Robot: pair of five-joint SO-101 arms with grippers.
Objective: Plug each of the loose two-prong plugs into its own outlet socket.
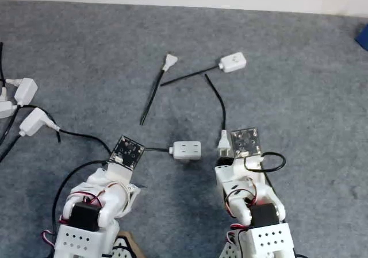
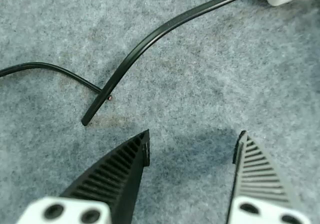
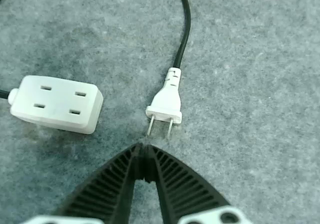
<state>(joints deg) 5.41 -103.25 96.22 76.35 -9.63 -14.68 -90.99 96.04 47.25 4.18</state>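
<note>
Plugs lie loose on the grey carpet (image 1: 287, 97). From high up, the far plug (image 1: 169, 61) lies well away from the arms. The near plug (image 1: 223, 142) lies just by the right arm. The near socket (image 1: 186, 150) sits between the arms, and the far socket (image 1: 233, 62) is farther off.

In the left wrist view, the left gripper (image 2: 192, 144) has its jaws wide apart over carpet, near a black cord (image 2: 150, 44).

In the right wrist view, the right gripper (image 3: 145, 151) has its jaws pressed together on nothing, just beside the near plug's prongs. The near socket shows four slots.
</note>
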